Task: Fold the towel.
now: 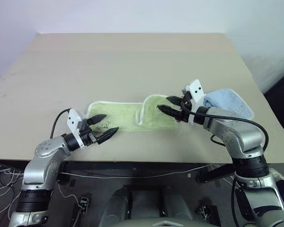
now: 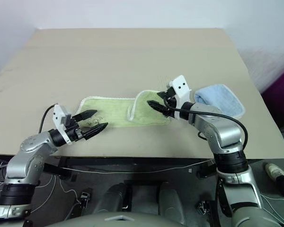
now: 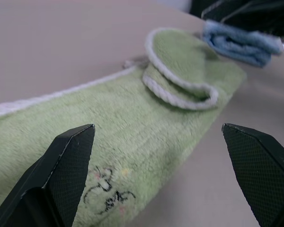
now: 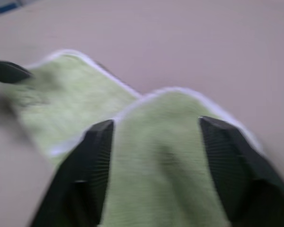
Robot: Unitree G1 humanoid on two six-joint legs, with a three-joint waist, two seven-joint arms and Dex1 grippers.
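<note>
Lying near the table's (image 1: 132,52) front edge, one light green towel (image 1: 118,116) w/ white edging runs left-right, its right end folded over. One blue towel (image 1: 227,101) sits just right. L wrist view: small dark print, left gripper (image 3: 158,137) spread wide, empty. R wrist view: right gripper (image 4: 154,130) parted over the fold, pinching nothing.

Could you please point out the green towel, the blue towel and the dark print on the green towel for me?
green towel (image 1: 125,116), left eye view, on its flat middle part.
blue towel (image 1: 227,100), left eye view, on its top surface.
dark print (image 3: 106,189), left wrist view, on the dark squiggle.
</note>
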